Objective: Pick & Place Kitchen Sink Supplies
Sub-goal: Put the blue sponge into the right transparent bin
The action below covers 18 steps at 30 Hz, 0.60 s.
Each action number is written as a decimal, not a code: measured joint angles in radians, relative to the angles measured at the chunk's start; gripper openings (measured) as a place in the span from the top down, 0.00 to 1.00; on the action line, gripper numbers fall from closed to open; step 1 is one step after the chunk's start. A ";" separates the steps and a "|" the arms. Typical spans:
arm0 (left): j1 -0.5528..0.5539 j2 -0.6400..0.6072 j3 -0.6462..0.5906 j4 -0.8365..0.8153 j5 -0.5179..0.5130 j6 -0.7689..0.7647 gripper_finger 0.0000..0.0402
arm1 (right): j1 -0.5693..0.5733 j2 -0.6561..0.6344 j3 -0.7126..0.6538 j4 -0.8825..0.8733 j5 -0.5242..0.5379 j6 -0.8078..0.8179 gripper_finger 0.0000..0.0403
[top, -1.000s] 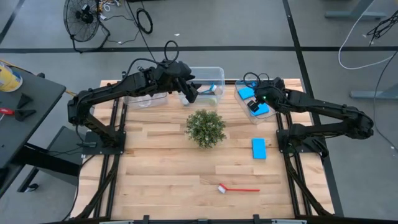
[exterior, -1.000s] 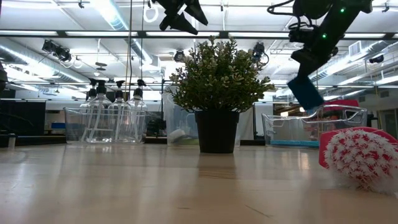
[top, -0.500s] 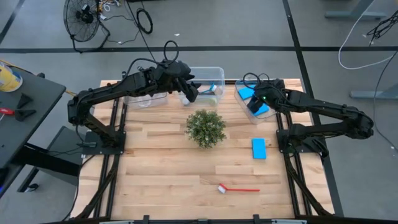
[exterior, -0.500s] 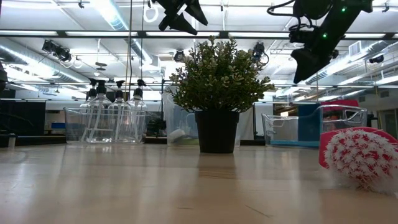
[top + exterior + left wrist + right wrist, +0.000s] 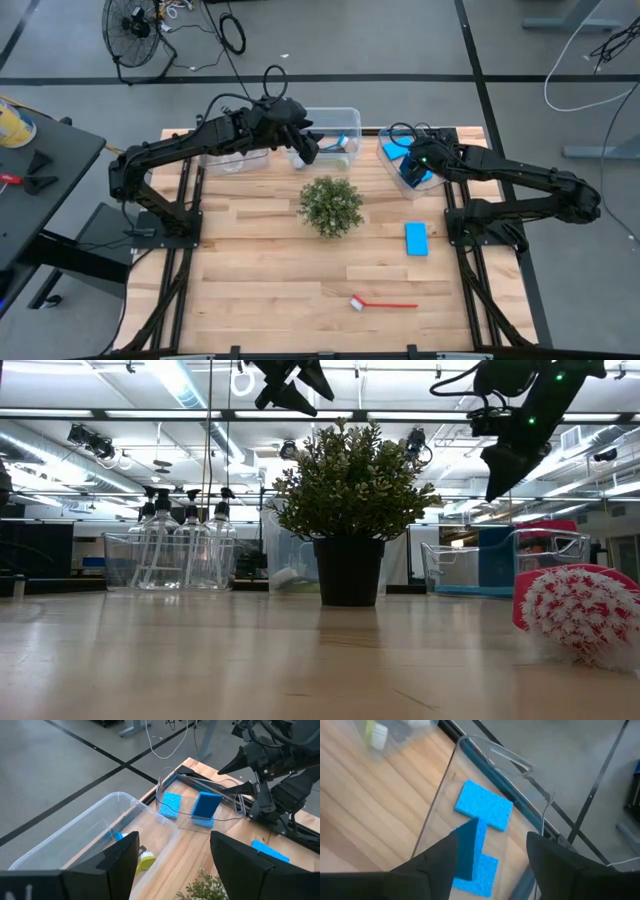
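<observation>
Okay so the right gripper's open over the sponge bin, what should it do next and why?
Probably lift the right gripper clear of the bin and swing toward the blue sponge lying loose on the table. Its fingers are open and empty, and a sponge already stands on edge inside that bin, so this drop looks finished.

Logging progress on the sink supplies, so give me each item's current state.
right gripper: open, above the right bin.
left gripper: open, above middle bin.
dropped sponge: on edge in bin.
loose sponge: flat on table.
red brush: lying on table.
bottles: upright in bin.
</observation>
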 joint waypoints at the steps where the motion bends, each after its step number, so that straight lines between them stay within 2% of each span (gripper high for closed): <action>1: 0.000 0.000 0.000 0.000 0.000 0.000 0.38 | 0.000 0.000 0.000 -0.005 0.000 0.000 0.42; 13: 0.000 0.000 0.000 0.000 0.000 -0.026 0.38 | 0.000 -0.006 0.001 0.030 -0.003 0.000 0.42; 18: 0.000 0.000 0.000 0.000 0.000 -0.026 0.38 | 0.000 -0.023 0.104 0.026 -0.061 -0.024 0.42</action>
